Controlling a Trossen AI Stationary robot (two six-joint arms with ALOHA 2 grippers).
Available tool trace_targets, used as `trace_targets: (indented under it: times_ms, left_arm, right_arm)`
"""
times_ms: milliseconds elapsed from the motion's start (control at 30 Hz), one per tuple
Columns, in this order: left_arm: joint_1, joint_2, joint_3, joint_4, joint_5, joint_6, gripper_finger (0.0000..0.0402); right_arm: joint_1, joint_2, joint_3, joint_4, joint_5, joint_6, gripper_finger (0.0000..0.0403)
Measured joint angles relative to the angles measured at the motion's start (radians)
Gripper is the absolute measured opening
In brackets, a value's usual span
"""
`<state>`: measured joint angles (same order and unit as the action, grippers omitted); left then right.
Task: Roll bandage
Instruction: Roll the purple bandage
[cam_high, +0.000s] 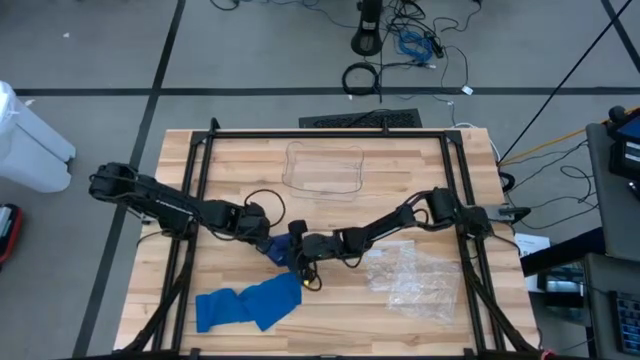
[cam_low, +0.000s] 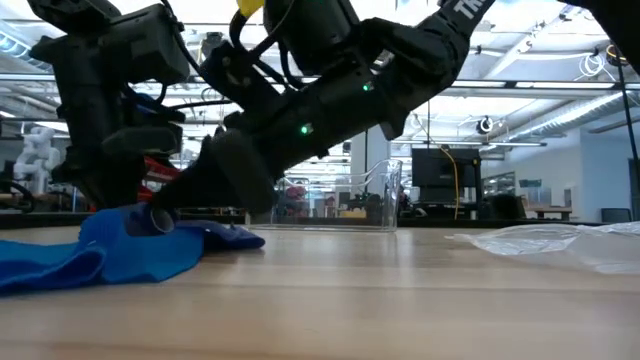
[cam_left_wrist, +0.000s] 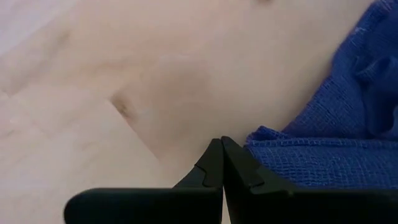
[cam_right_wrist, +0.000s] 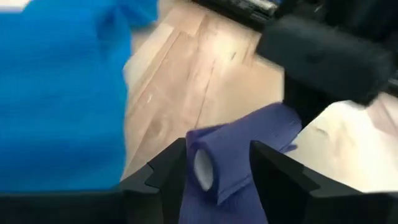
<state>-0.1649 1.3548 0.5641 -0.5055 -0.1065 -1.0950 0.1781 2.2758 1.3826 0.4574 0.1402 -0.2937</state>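
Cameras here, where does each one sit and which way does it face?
High view: overhead, straight down; both arms, wooden table.
Low view: tabletop height, level into the room; arms above the blue fabric bandage.
Left wrist: past shut left claw at tabletop.
Right wrist: past right claw straddling the rolled end.
All four share the bandage.

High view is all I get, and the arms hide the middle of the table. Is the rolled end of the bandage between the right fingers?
Observer: Yes. The right wrist view shows the roll, its pale core visible, lying between the fingers of the right gripper, which stand apart on either side of it.
Operator: And the left one?
Observer: The left gripper has its fingers shut, tips right beside the bandage. Nothing shows between them.
Operator: Is the roll lifted?
Observer: No. The low view shows it low, against the loose blue cloth on the table.
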Motion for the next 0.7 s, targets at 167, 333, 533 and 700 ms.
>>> trace_targets:
  times_ms: [167, 333, 533, 700]
  left_arm:
    - [-0.014, 0.000, 0.000, 0.014, 0.012, 0.000, 0.0000]
    - [-0.026, 0.000, 0.000, 0.015, 0.012, 0.000, 0.0000]
    - [-0.035, 0.000, 0.000, 0.013, 0.009, 0.000, 0.0000]
    - [-0.035, 0.000, 0.000, 0.011, 0.004, 0.000, 0.0000]
  right_arm:
    - [0.009, 0.015, 0.016, -0.027, 0.038, -0.017, 0.0160]
    - [0.006, 0.015, 0.017, -0.061, 0.057, -0.030, 0.0160]
    - [0.009, 0.002, 0.017, -0.136, 0.117, -0.069, 0.0160]
    - [0.009, -0.009, 0.017, -0.151, 0.125, -0.087, 0.0160]
